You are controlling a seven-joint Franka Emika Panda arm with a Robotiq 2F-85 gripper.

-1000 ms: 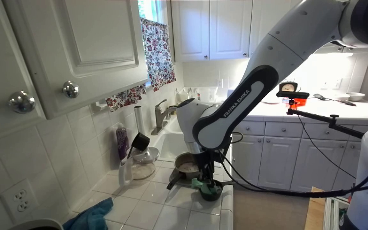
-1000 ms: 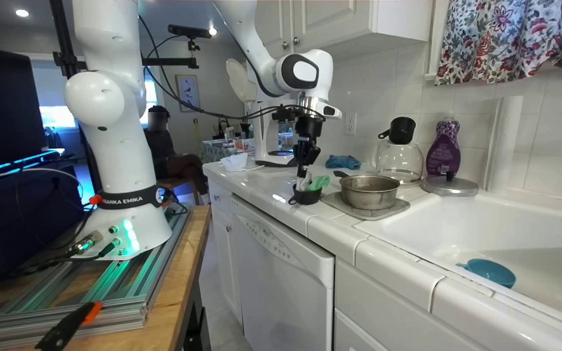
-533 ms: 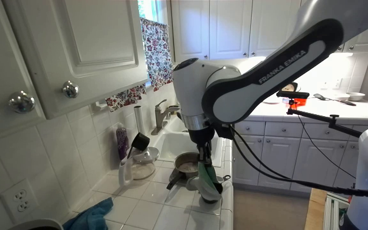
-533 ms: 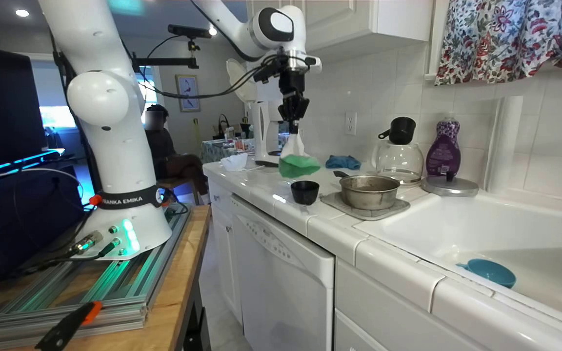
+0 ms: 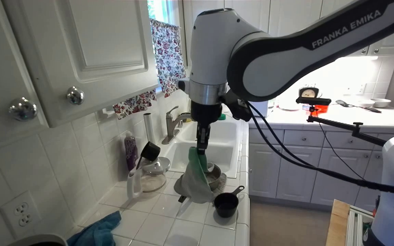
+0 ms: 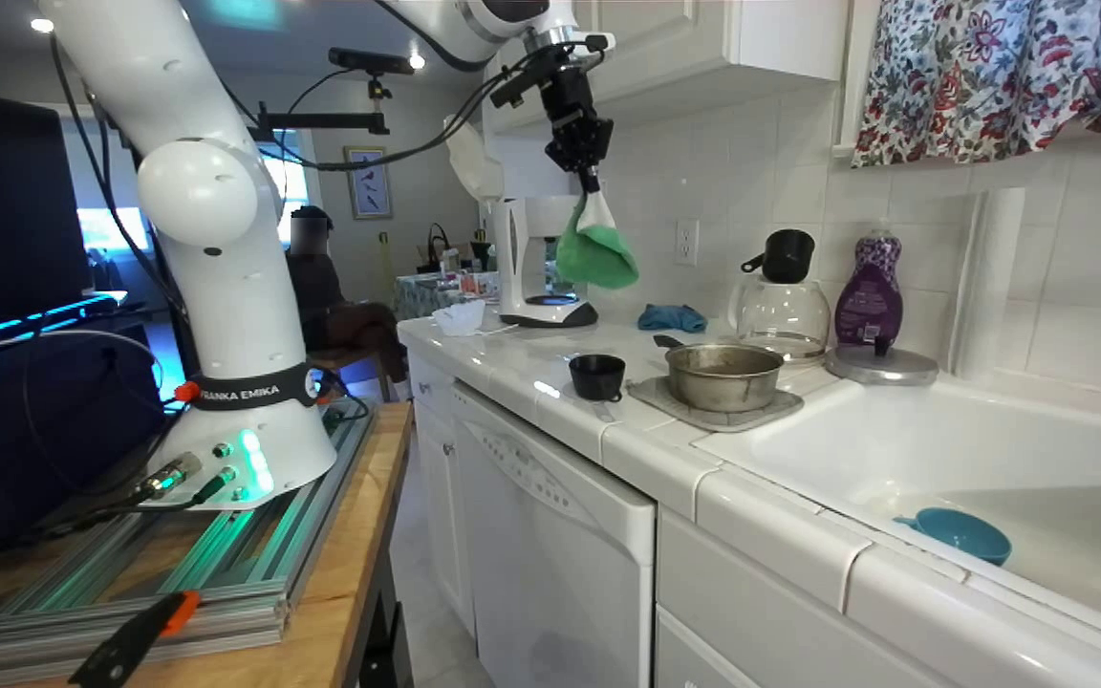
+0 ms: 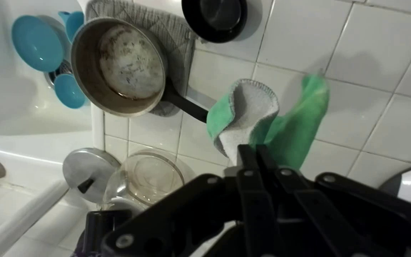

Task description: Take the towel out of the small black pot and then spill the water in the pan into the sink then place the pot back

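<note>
A soft towel point(image 6: 603, 251), fuzzy green on one face and matte pale grey on the other, hangs in midair above the glossy white tile counter point(image 5: 190, 232), its loose folds showing a stitched border. The robot's gripper point(image 7: 256, 147) grasps it at a bunched end, slim black fingers pressed nearly together on the fabric. Down on the counter, the small black pot point(image 5: 226, 206), round and dark inside, stands upright near the edge, its short handle straight. Just beside it, the pan point(image 6: 723, 382), dull, scuffed metal with a dark handle, sits on a grey quilted pad point(image 7: 172, 46); I can see its pale bottom blotched brown. Past the pad spreads the sink point(image 6: 1038, 449), a smooth white basin where a blue cup point(image 6: 954, 533) lies. Toward the back, a clear glass jug point(image 6: 780, 315), topped with a black cup point(image 6: 787, 256), stands near a round metal lid point(image 6: 880, 368) and a purple soap bottle point(image 6: 869, 296). A crumpled blue cloth point(image 6: 672, 318) lies farther along the counter.
</note>
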